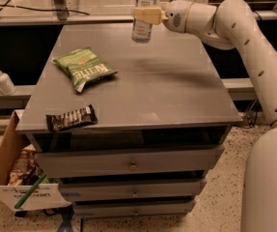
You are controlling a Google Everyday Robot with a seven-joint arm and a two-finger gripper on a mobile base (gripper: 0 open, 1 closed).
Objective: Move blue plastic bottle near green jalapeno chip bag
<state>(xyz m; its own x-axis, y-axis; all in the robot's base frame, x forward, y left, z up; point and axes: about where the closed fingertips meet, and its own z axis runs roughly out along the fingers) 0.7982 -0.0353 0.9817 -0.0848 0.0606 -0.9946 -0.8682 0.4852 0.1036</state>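
**Bottle gripped upright over the back of the worktop**

Hand [139, 14] is clamped across the bottle [143, 32] at about mid-height. One cream finger [150, 14] lies over the front of the label. The arm reaches in from the right.

The bottle is over the rear edge of the worktop [176, 95], near the centre. Its base looks clear of the surface, though I am not certain from this angle. The chip bag [84, 67] lies flat on the left half, nearer the front and well apart from the bottle.

Handling, as judged:
- Thin clear plastic, so light, with walls likely to give under a hard squeeze.
- Smooth and round, so it could twist or slide in a two-finger hold.
- Fill level not readable.
- Mid-body hold on the label band seems sound, with the weight balanced above and below.
- Tall with a narrow base, so tippy on set-down.

Orientation:
- Bottle: long axis vertical, base down, cap end up and cut off by the top of the view.
- Bag: long axis runs diagonally from upper left to lower right, lettering face up.
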